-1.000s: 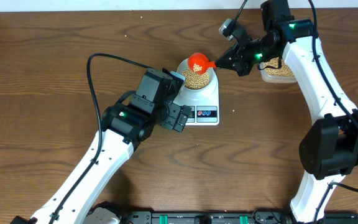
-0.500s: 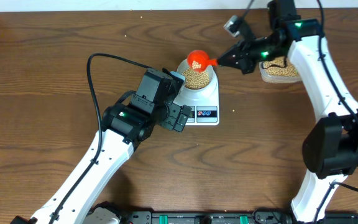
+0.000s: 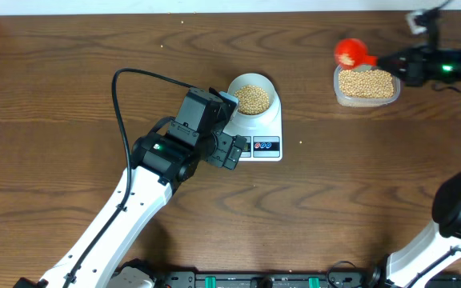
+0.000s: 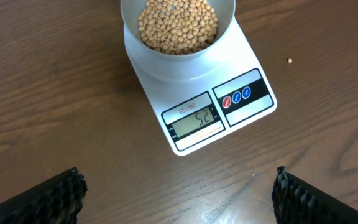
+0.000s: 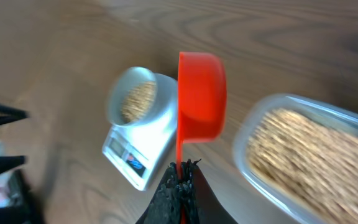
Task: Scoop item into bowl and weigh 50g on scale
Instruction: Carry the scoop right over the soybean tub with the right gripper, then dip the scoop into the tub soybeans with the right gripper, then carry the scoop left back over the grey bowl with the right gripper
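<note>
The white bowl (image 3: 232, 90) stands on the white scale (image 3: 266, 146) and is filled with beige beans (image 3: 252, 98). In the left wrist view the bowl (image 4: 179, 62) of beans (image 4: 178, 25) sits on the scale (image 4: 191, 140), whose display reads 52. My left gripper (image 4: 179, 202) is open and empty, hovering at the left edge of the scale. My right gripper (image 3: 392, 62) is shut on the handle of a red scoop (image 3: 347, 53), held at the left end of the clear container. In the right wrist view the gripper (image 5: 180, 177) holds the scoop (image 5: 201, 93); its contents are not visible.
A clear plastic container (image 3: 338, 90) full of beans stands at the back right; it also shows in the right wrist view (image 5: 247, 134). One stray bean (image 4: 289, 60) lies on the table right of the scale. The left arm (image 3: 162, 152) lies left of the scale.
My right gripper has carried the red scoop from above the bowl to the right, to the left end of the clear container. The left arm has not moved.
</note>
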You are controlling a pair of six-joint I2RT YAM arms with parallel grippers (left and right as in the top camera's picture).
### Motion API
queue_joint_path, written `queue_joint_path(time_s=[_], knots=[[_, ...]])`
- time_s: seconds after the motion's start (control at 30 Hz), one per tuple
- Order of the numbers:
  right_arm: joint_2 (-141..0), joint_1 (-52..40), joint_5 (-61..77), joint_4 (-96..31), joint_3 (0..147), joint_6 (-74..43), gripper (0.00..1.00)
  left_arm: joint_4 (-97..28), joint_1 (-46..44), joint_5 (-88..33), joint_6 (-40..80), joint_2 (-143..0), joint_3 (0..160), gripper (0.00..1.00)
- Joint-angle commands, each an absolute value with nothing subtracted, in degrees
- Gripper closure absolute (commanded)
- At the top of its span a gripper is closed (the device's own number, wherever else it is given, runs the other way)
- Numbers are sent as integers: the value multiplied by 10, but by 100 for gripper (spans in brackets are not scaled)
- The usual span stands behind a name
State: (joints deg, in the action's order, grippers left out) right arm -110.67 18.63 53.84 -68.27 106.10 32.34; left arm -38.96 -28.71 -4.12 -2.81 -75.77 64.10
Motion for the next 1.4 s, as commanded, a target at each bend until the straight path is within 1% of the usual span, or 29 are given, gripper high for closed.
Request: queue_joint_path(time_s=[0.0,0.3,0.47,0.63,0.73,0.8,0.97,1.07,1.27,1.37], knots=[[-1094,195,436,-686,1061,304,99,-390,-285,-34,-27,-762,641,2],[-1093,137,176,-654,1061,223,98,-390,-285,-34,-27,-762,641,2],[-1093,74,43,-651,1061,213,99,-390,-285,-34,-27,-762,641,2],[-1093,-1,-132,-646,1061,190,98,-390,-285,-34,-27,-762,641,2],[-1093,-37,-209,-646,1061,175,98,-390,-285,-34,-27,-762,641,2],[-1093,-55,-237,-646,1061,175,98,-390,-285,-34,-27,-762,641,2],[-1093,-84,-262,-644,1061,171,99,-390,-285,-34,-27,-762,641,2],[-1092,-85,-229,-625,1062,169,99,-390,-285,-34,-27,-762,641,2],[-1083,-85,-48,-599,1093,178,99,-390,-285,-34,-27,-762,641,2],[-1080,-86,83,-578,1101,190,99,-390,-285,-34,-27,-762,641,2]])
